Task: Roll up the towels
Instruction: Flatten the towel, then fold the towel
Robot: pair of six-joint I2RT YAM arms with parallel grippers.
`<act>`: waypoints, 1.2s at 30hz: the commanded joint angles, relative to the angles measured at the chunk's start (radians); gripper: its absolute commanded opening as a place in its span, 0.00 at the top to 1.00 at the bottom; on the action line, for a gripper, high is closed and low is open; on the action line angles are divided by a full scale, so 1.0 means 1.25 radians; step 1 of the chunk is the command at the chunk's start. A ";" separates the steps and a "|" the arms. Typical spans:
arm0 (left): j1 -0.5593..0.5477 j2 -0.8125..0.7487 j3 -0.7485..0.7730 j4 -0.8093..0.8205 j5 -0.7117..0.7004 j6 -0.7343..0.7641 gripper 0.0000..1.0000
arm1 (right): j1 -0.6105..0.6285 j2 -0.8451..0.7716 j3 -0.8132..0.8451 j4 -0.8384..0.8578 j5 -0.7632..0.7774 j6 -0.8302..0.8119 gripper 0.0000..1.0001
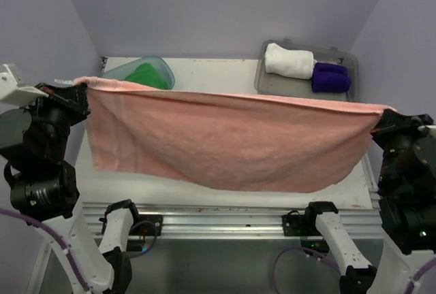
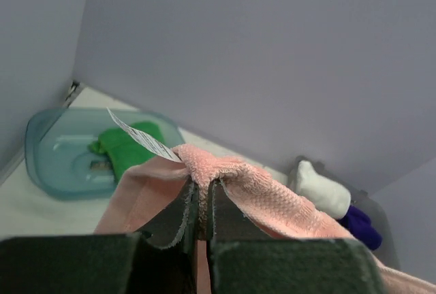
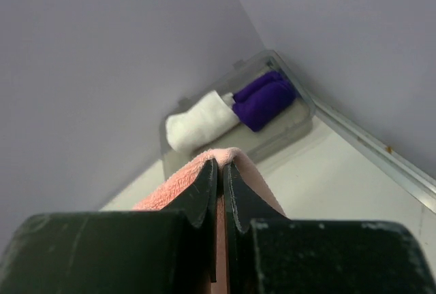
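In tray [image 1: 283,86]: white towel [image 1: 289,60], purple towel [image 1: 330,76] | tub [image 1: 125,70]: green towel [image 1: 150,76] | claws [image 2: 202,202] [image 3: 219,182] clamping pink towel [image 1: 225,137]

Right gripper [image 3: 219,171] pinched tight on the pink towel [image 3: 204,171], bottom center of frame. Above it sits the grey tray [image 3: 289,127], holding the rolled white towel [image 3: 199,122] beside the purple towel [image 3: 266,98].

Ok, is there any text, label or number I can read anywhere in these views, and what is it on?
No text here is legible.
Tag on the pink towel: dark print, too blurred to read.
Tub, tray, green towel, white towel, purple towel: no writing shows.
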 commanded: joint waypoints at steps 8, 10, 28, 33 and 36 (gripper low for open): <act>0.000 0.078 -0.562 0.079 -0.102 0.011 1.00 | 0.008 0.184 -0.476 0.220 -0.054 0.042 1.00; 0.000 0.108 -0.631 0.137 -0.105 0.000 1.00 | 0.008 0.246 -0.505 0.270 -0.081 0.059 1.00; -0.003 0.417 -0.514 0.195 -0.040 -0.022 1.00 | 0.006 0.645 -0.324 0.374 -0.135 0.059 1.00; -0.003 0.353 -0.566 0.116 -0.055 -0.001 1.00 | -0.001 0.544 -0.470 0.322 -0.167 0.073 1.00; -0.002 0.299 -0.623 0.068 -0.059 0.005 1.00 | -0.008 0.481 -0.537 0.265 -0.175 0.075 1.00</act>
